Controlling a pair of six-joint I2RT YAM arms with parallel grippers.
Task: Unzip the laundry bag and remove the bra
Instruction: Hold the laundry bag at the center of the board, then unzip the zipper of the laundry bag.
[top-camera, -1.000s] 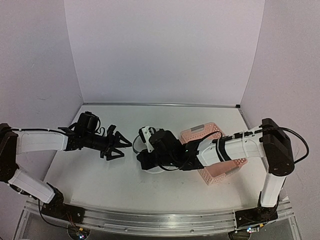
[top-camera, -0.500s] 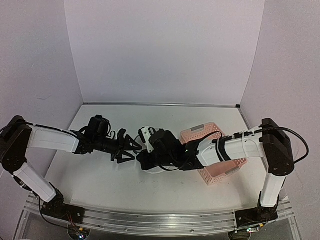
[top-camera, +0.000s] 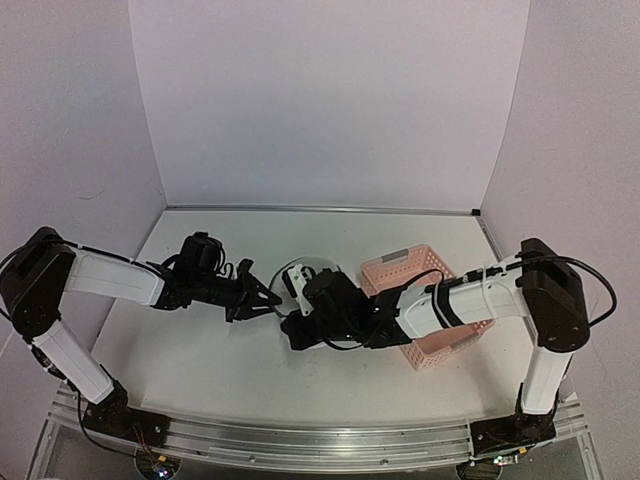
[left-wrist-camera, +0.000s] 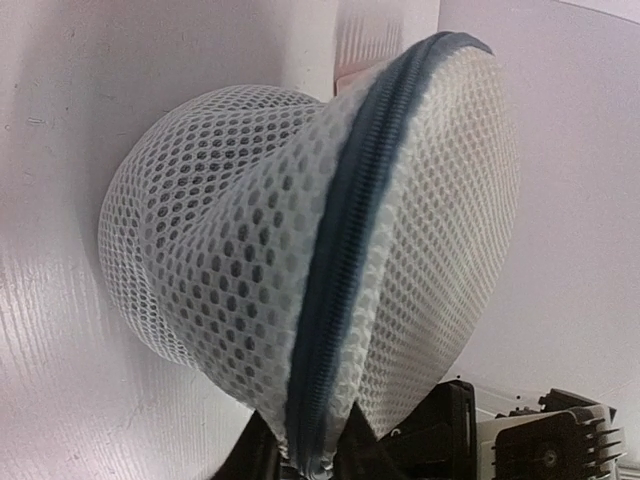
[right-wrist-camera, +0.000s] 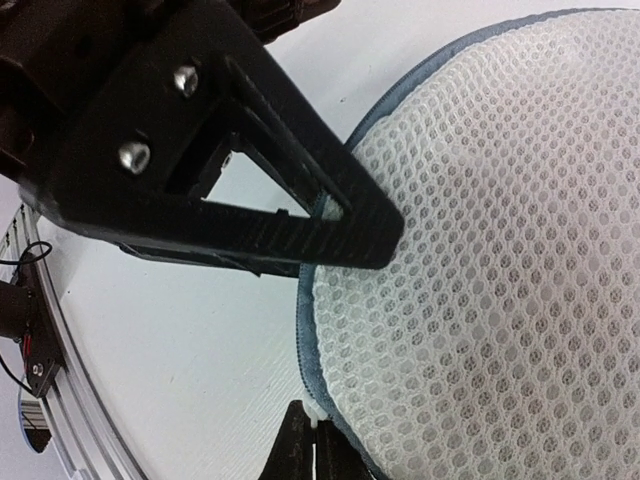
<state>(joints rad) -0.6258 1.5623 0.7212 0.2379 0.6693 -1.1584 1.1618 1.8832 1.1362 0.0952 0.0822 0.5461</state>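
Left claw (left-wrist-camera: 305, 455) and right claw (right-wrist-camera: 308, 448) pinch the laundry bag (left-wrist-camera: 230, 250) between them.

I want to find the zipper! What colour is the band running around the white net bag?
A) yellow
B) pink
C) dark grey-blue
C: in the left wrist view, a dark grey-blue zipper band curves across the white mesh of the laundry bag.
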